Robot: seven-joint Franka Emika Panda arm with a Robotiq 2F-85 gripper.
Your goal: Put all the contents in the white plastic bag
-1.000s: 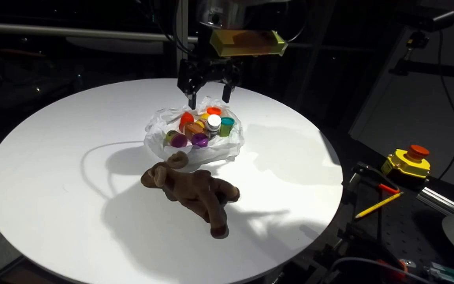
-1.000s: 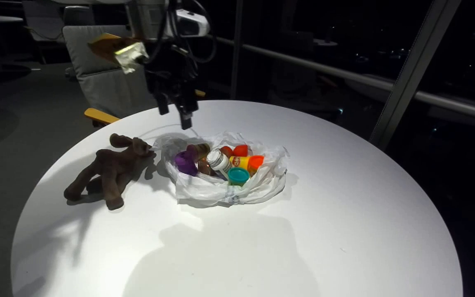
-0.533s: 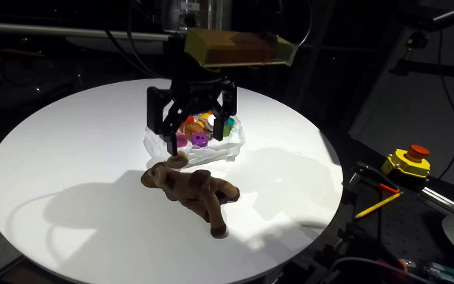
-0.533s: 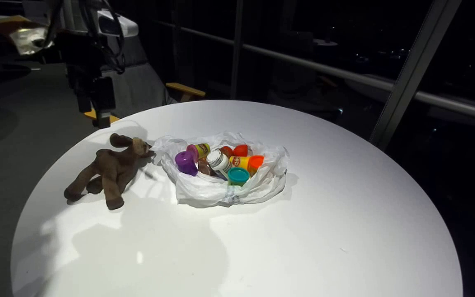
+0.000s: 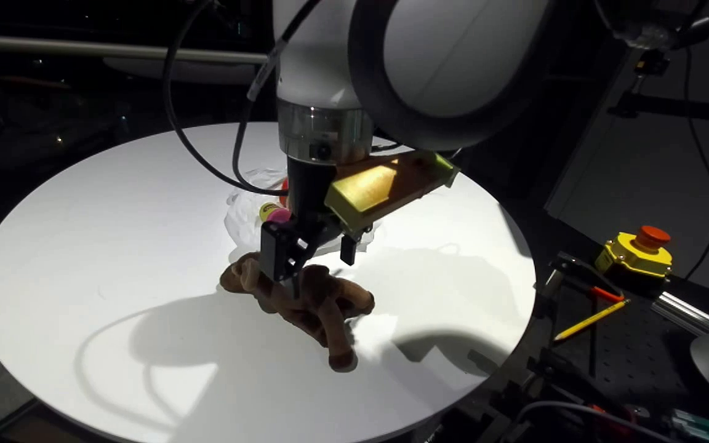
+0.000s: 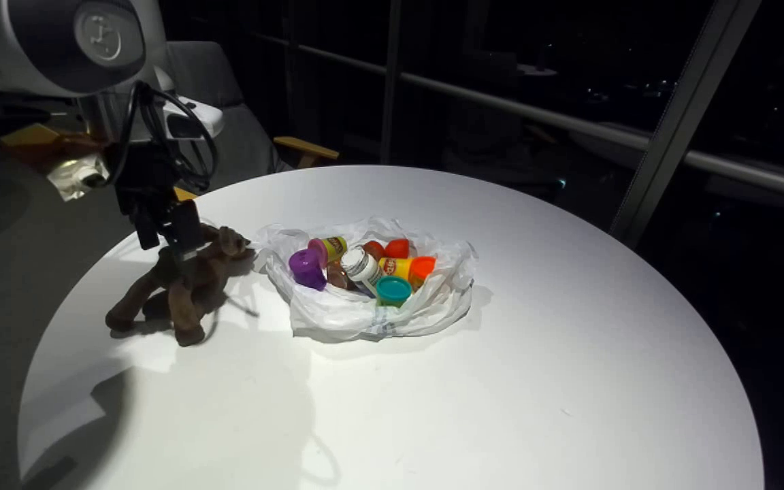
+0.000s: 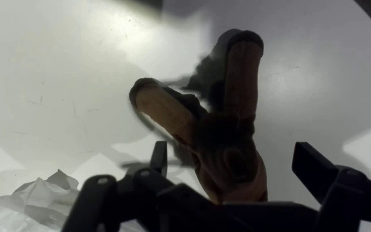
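Over the toy (image 5: 324,301), in an exterior view, the tool (image 5: 322,275) points down with its jaws wide apart; at the toy's twelve o'clock sits the bag (image 5: 240,221), partly hidden by the arm (image 5: 320,71). In an exterior view, the bag lies at the toy's three o'clock on the tabletop (image 6: 535,374), open around a bottle (image 6: 365,269) and tubs (image 6: 393,292). In the wrist view, the toy shows between the jaws, tabletop visible on either side, two legs toward ten and twelve; bag folds appear at eight o'clock.
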